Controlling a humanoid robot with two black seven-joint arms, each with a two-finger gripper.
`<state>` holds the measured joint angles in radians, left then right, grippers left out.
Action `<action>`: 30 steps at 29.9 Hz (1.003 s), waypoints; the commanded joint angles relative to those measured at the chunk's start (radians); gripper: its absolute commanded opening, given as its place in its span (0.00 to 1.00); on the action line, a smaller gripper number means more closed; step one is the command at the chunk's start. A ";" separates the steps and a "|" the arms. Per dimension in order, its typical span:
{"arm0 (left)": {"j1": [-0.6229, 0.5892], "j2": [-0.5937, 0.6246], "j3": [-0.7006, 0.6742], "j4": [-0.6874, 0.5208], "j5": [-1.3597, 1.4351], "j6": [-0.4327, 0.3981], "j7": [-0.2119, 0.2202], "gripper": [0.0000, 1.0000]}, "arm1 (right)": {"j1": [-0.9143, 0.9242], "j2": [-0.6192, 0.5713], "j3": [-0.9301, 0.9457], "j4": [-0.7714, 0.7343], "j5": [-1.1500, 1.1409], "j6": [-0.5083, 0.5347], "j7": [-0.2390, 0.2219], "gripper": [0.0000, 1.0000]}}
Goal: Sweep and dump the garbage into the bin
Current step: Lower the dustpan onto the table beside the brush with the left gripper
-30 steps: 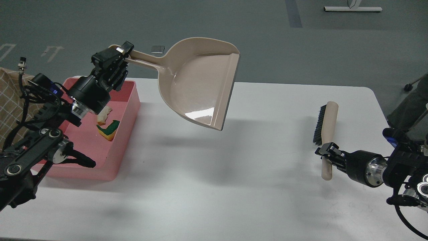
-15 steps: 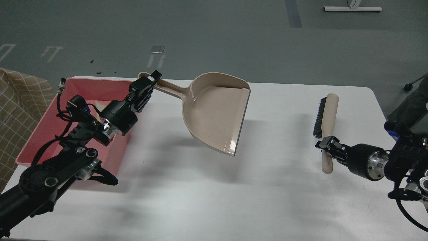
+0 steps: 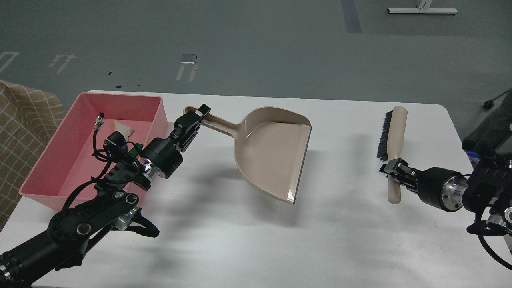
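The pink bin (image 3: 44, 156) stands at the table's left. The white bread slice (image 3: 123, 129) lies inside it near the far end. The green-and-yellow piece of garbage is mostly hidden behind my left arm. My left gripper (image 3: 196, 116) is shut on the handle of the beige dustpan (image 3: 276, 154), held low over the table's middle, to the right of the bin, pan empty. My right gripper (image 3: 394, 167) is shut on the handle of the beige black-bristled brush (image 3: 392, 136) at the right.
The white table (image 3: 240, 240) has a rounded right far corner and a front edge near the frame's bottom. A checked beige cloth (image 3: 20, 132) is left of the bin. Grey floor lies beyond the table.
My left arm has swung the dustpan down and to the right, away from over the bin, toward the table's middle. The right gripper with the brush has barely moved.
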<state>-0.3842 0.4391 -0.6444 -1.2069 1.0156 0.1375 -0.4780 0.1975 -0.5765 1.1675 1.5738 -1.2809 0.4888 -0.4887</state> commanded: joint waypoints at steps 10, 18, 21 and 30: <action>-0.013 -0.152 0.003 0.000 0.009 0.080 0.101 0.00 | -0.003 0.000 -0.002 -0.009 -0.003 0.000 0.000 0.10; -0.004 -0.226 0.088 0.000 0.060 0.158 0.133 0.00 | -0.003 0.001 -0.002 -0.014 -0.003 0.000 0.000 0.10; -0.004 -0.252 0.088 0.001 0.061 0.162 0.162 0.00 | -0.003 0.001 -0.002 -0.012 -0.003 0.000 0.000 0.10; -0.016 -0.295 0.088 0.089 0.060 0.169 0.182 0.03 | 0.000 0.000 0.000 -0.011 0.000 0.000 0.000 0.11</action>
<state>-0.3969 0.1492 -0.5553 -1.1472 1.0765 0.3052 -0.2965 0.1965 -0.5752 1.1673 1.5601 -1.2825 0.4887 -0.4887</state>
